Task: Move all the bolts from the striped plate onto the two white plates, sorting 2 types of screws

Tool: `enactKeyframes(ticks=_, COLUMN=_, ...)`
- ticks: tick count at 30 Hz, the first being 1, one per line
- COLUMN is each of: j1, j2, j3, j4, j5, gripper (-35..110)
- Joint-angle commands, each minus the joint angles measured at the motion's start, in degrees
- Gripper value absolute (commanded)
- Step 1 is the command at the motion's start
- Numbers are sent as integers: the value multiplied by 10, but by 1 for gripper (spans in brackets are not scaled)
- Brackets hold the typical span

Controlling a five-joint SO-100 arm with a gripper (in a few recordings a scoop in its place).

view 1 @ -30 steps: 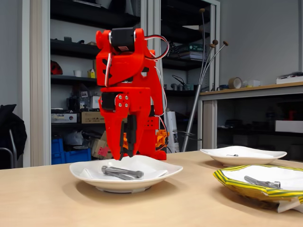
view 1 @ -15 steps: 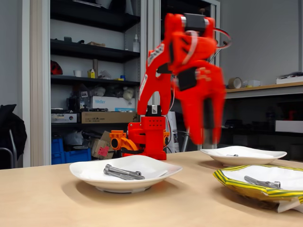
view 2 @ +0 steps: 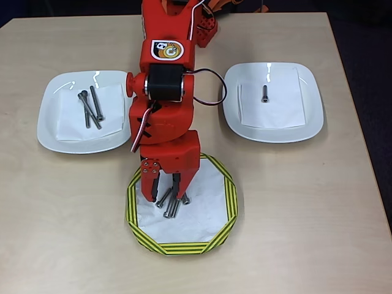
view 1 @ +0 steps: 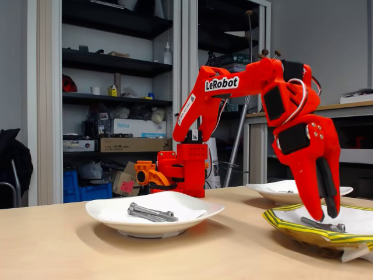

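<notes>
The striped plate (view 2: 228, 202) (view 1: 291, 228) lies at the table's front and holds a small bunch of long bolts (view 2: 170, 204) (view 1: 322, 224) plus a short one (view 2: 185, 199). My red gripper (view 2: 164, 196) (view 1: 328, 217) points down over that bunch, open, fingertips just above the bolts, nothing between them. In the overhead view the left white plate (view 2: 46, 116) (view 1: 116, 219) carries three long bolts (view 2: 90, 109) (view 1: 150, 213). The right white plate (view 2: 312, 104) (view 1: 326, 191) carries one short bolt (view 2: 264, 93) (view 1: 285, 191).
The arm's red base (view 2: 177, 18) (view 1: 180, 169) stands at the table's back between the two white plates. Paper sheets line each plate. Shelves and a desk stand behind the table in the fixed view.
The arm has swung from above the left white plate across to the striped plate and lowered its gripper there. The long bolts on the left plate stay put.
</notes>
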Motion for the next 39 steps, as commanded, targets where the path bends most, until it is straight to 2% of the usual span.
enactKeyframes(ticks=1, j1=18, j2=3, j3=4, j4=-8, j5=-3, gripper=13)
enactKeyframes(ticks=6, j1=37, j2=-21, j3=-17, j4=-9, j5=-17, gripper=12)
enactKeyframes(ticks=18, j1=20, j2=-100, j3=-121, j4=62, j5=-8, gripper=10)
enactKeyframes(ticks=30, j1=1, j2=-207, j3=-293, j4=163, j5=-6, gripper=0)
enactKeyframes(ticks=36, j1=-4, j2=-263, j3=-446, j4=264, j5=-12, gripper=0)
enactKeyframes(ticks=39, j1=-5, j2=-258, j3=-466, j4=294, j5=-18, gripper=0)
